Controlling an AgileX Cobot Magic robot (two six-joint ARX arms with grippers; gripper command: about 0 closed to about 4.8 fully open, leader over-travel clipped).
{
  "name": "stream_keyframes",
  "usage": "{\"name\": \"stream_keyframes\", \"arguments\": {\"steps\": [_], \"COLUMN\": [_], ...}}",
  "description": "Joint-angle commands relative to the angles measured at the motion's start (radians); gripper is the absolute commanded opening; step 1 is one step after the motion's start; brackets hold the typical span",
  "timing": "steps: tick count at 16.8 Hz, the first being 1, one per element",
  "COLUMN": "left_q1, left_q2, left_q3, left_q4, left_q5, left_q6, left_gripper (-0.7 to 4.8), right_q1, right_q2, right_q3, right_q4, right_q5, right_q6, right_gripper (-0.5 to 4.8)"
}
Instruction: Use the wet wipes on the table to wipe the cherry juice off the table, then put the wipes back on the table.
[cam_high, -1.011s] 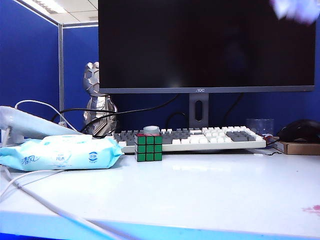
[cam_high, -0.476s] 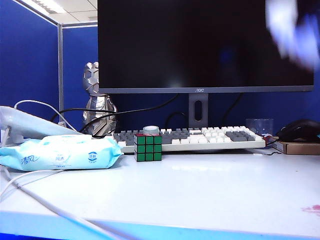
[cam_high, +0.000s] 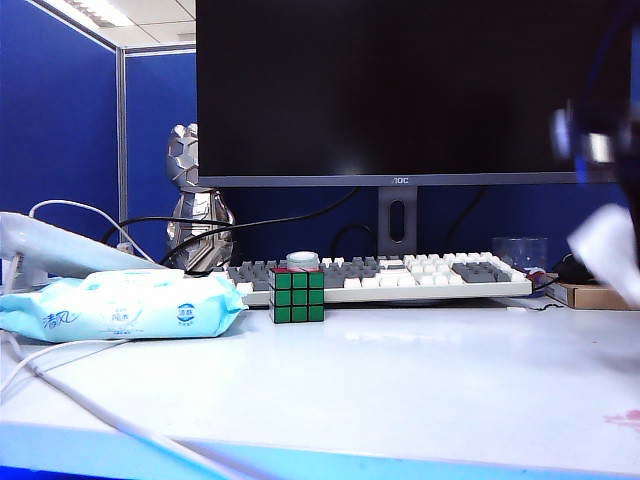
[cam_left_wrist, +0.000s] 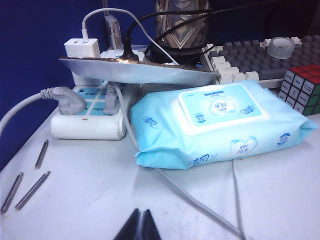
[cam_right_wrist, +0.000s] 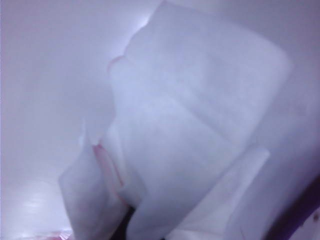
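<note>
My right gripper is a dark blur at the far right of the exterior view, above the table. It is shut on the wet wipes, a white wad that hangs below it in the air. The wet wipes fill the right wrist view and hide the fingers, and some folds carry pink edges. Cherry juice shows as a pinkish blotch on the table near the right front edge, below the wad. My left gripper is shut and empty, low over the table in front of the blue packet.
A light-blue wipes packet, a Rubik's cube, a keyboard and a monitor stand behind the open table area. Cables cross the left front. A power strip and loose metal pins lie near my left gripper.
My right gripper has come down with the wet wipes from the top right corner to about keyboard height at the right edge. The left side is unchanged.
</note>
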Motion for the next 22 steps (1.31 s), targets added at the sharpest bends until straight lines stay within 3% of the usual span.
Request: {"name": "stream_keyframes", "arguments": {"steps": [1, 6, 9, 13, 14, 15, 18, 20, 22], "left_q1": [0.002, 0.002, 0.002, 0.002, 0.002, 0.002, 0.002, 0.002, 0.002], "left_q2": [-0.003, -0.003, -0.003, -0.003, -0.003, -0.003, -0.003, -0.003, -0.003], "left_q3": [-0.001, -0.001, -0.001, -0.001, -0.001, -0.001, -0.001, -0.001, -0.001], "left_q4": [-0.014, -0.014, -0.014, -0.014, -0.014, -0.014, -0.014, -0.014, -0.014], "left_q5": [-0.003, -0.003, -0.003, -0.003, -0.003, -0.003, -0.003, -0.003, -0.003], "left_q6": [0.000, 0.000, 0.000, 0.000, 0.000, 0.000, 0.000, 0.000, 0.000], "left_gripper": [0.23, 0.23, 0.23, 0.23, 0.23, 0.23, 0.23, 0.23, 0.23], "right_q1": [-0.001, -0.004, -0.016, -0.009, -0.003, 0.011, 0.066, 0.116, 0.114], "right_q2": [0.084, 0.197, 0.247, 0.260, 0.260, 0.260, 0.260, 0.260, 0.262], "right_q3": [0.003, 0.003, 0.003, 0.003, 0.003, 0.003, 0.003, 0.003, 0.003], "right_q4": [-0.055, -0.048, -0.042, -0.095, -0.111, -0.122, -0.143, -0.178, -0.217], "right_q5": [0.015, 0.162, 0.147, -0.172, -0.308, -0.381, -0.492, -0.370, -0.154], "right_q6": [0.035, 0.052, 0.051, 0.032, 0.029, 0.022, 0.019, 0.033, 0.075], "right_gripper": [-0.01, -0.01, -0.01, -0.01, -0.01, -0.01, -0.01, -0.01, -0.01]}}
